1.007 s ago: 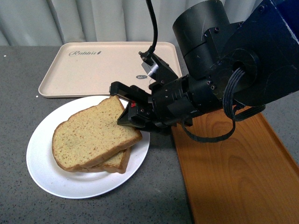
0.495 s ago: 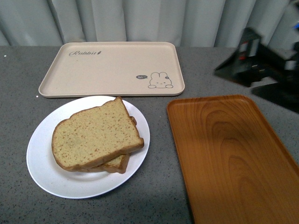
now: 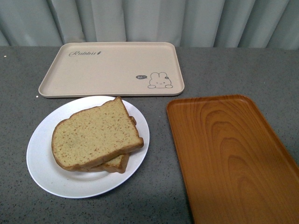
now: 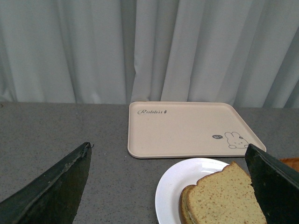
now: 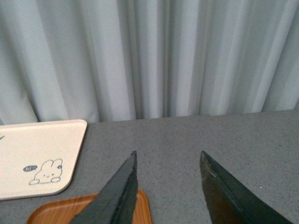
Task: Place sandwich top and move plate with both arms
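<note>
Gone from the front view is the right arm, which was pulling away at the right edge half a second ago, so the tabletop (image 3: 159, 196) shows no arm at all. And the sandwich top (image 3: 96, 135) is down, lying flat on a second slice (image 3: 117, 164) whose crust peeks out along the near edge. Both sit on the plate (image 3: 42, 163), toward its right side. Behind the plate is the beige rabbit tray (image 3: 112, 65), its rim just beside the plate's; off to the right lies the orange wood-grain tray (image 3: 229, 158), apart from the plate. Over on the left wrist camera, the left gripper (image 4: 167, 147) has its fingers spread wide with nothing between them. It looks across plate, bread and beige tray. The right gripper (image 5: 168, 153) faces the curtain (image 5: 163, 56), fingers parted more narrowly, holding nothing.
</note>
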Controlling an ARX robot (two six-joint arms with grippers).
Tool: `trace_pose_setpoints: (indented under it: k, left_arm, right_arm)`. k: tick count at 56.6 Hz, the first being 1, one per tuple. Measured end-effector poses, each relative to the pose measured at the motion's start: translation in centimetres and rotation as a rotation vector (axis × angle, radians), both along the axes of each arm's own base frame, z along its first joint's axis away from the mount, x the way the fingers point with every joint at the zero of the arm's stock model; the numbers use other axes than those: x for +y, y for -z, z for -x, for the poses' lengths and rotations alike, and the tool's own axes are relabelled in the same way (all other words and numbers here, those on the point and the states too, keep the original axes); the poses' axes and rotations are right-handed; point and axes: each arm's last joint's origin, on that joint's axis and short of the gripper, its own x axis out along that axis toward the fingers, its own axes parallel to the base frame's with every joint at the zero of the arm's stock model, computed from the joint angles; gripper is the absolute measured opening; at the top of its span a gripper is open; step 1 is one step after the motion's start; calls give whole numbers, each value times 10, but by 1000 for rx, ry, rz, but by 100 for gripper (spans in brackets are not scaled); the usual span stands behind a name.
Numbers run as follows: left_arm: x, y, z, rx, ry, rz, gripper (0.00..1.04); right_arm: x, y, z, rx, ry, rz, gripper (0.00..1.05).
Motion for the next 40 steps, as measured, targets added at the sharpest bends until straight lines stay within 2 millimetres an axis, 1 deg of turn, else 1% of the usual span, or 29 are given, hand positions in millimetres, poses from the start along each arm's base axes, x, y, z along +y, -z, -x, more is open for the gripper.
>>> trace_pose_setpoints:
  k: [5,8,10,13,20,40]
  left_arm:
    - [0,0,0,0,-1,0,98]
    - [0,0,0,0,0,0,98]
    - [0,0,0,0,0,0,98]
    - [0,0,0,0,0,0,98]
    - [0,0,0,0,0,0,98]
    - [0,0,0,0,0,0,98]
  right_arm:
    - [1,2,11,10,-3,14,23]
    - [1,2,14,11,-3,17,16]
    - [1,2,19,12,-3,19,8]
    - [1,2,23,12,-3,21,1]
    - [1,1,36,10,-2,24,1]
    - [1,0,57,5,-3,24,1]
